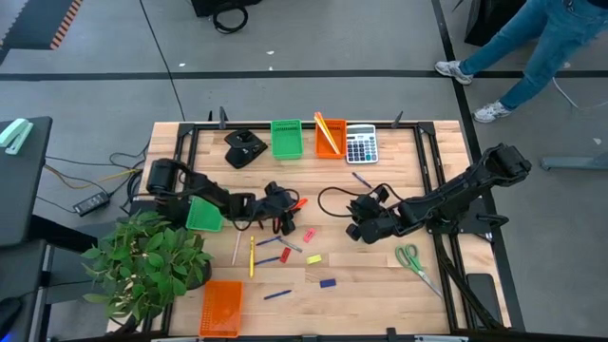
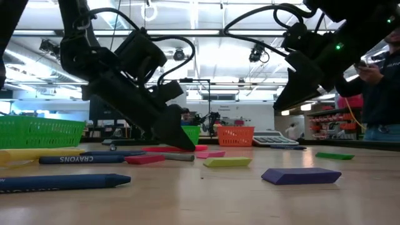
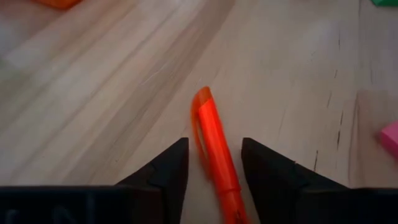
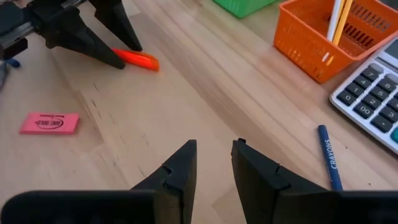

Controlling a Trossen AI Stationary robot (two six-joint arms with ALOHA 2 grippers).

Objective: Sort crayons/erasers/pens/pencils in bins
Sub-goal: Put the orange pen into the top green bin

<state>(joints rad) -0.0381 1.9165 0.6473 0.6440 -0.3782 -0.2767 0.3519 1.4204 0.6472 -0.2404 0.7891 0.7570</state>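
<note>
The orange marker [image 3: 214, 146] lies flat on the wooden table [image 3: 93, 112], near the middle, just ahead of the left gripper [image 3: 214, 168]. That gripper is down at the table with its two dark fingers open, one on each side of the marker, and gaps show on both sides (so it is not held yet).

To do this step well, I think the fingers should stay low and close evenly on the marker, so it does not roll or slip out. A pink eraser [image 4: 50, 123] lies close by and should not get bumped.

The right gripper [image 4: 214, 163] waits above bare wood near the middle of the table, its fingers a little apart and holding nothing.
</note>
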